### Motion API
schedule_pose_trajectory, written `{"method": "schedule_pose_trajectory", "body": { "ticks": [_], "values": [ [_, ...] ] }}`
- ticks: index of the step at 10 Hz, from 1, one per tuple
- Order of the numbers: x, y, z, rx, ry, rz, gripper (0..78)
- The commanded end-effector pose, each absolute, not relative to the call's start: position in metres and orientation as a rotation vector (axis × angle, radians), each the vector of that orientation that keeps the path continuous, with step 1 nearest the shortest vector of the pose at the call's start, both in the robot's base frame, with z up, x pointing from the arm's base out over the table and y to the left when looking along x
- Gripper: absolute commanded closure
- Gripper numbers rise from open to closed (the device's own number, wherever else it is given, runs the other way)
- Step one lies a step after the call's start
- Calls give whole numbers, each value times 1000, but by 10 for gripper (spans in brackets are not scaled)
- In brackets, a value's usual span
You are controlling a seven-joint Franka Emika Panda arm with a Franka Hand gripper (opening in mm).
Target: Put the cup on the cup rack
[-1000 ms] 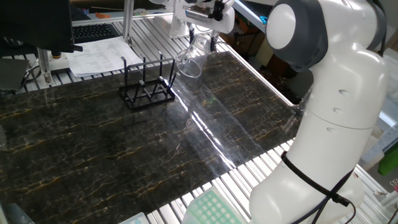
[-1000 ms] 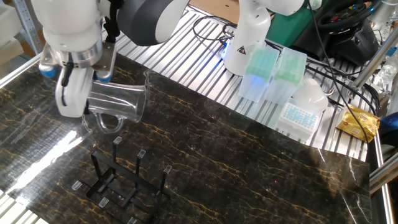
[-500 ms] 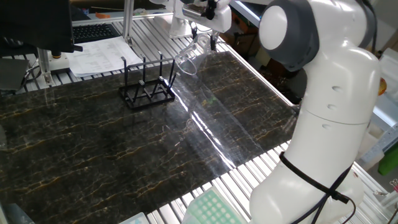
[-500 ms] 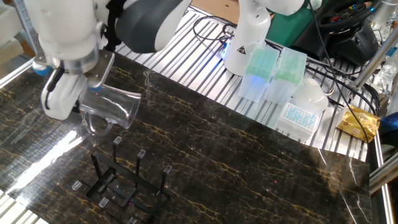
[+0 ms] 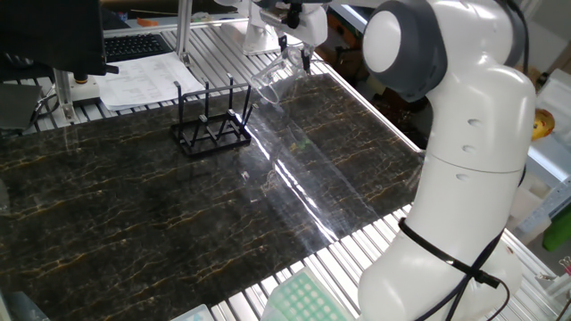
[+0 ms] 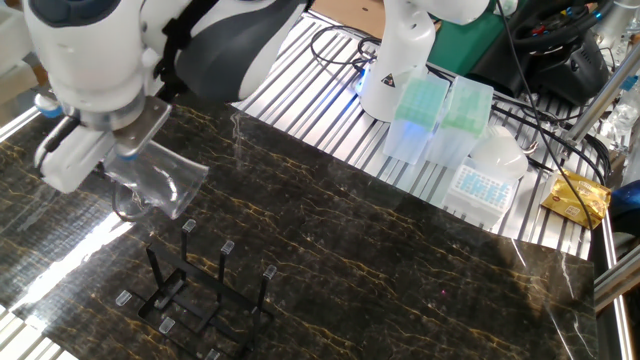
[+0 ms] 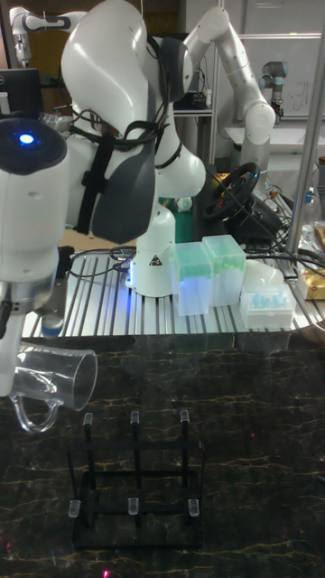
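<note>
The clear glass cup point(image 6: 165, 183) hangs tilted on its side in the air, mouth to the right and handle point(image 7: 32, 414) hanging down. My gripper point(image 6: 112, 160) is shut on the cup's base end. The cup point(image 5: 271, 82) is above and behind the black wire cup rack point(image 5: 211, 126), off its right end in that view and apart from it. The cup rack point(image 6: 197, 293) stands on the dark marble table with its thin pegs upright and bare. In the tall view the cup point(image 7: 56, 377) floats above the left pegs of the rack point(image 7: 135, 492).
Papers point(image 5: 143, 78) and a keyboard lie behind the rack. Green and white tip boxes point(image 6: 440, 115), my own white base point(image 6: 395, 65) and a yellow packet point(image 6: 575, 195) sit on the ribbed metal strip. The tip boxes are at the near edge.
The gripper has carried the cup toward the rack's far side, leftward in the other fixed view, and tilted its mouth further downward. The rack has not moved.
</note>
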State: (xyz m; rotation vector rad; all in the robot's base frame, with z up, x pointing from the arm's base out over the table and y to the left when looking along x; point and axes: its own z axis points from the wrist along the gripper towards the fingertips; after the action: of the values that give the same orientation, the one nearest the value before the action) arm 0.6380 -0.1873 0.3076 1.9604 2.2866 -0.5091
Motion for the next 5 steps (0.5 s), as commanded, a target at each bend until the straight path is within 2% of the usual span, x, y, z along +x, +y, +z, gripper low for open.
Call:
{"method": "schedule_pose_trajectory", "body": {
  "ticks": [1, 5],
  "values": [
    [645, -194, 307, 2018, 2198, -501, 764],
    [645, -190, 304, 2047, 2167, -519, 764]
  ]
}}
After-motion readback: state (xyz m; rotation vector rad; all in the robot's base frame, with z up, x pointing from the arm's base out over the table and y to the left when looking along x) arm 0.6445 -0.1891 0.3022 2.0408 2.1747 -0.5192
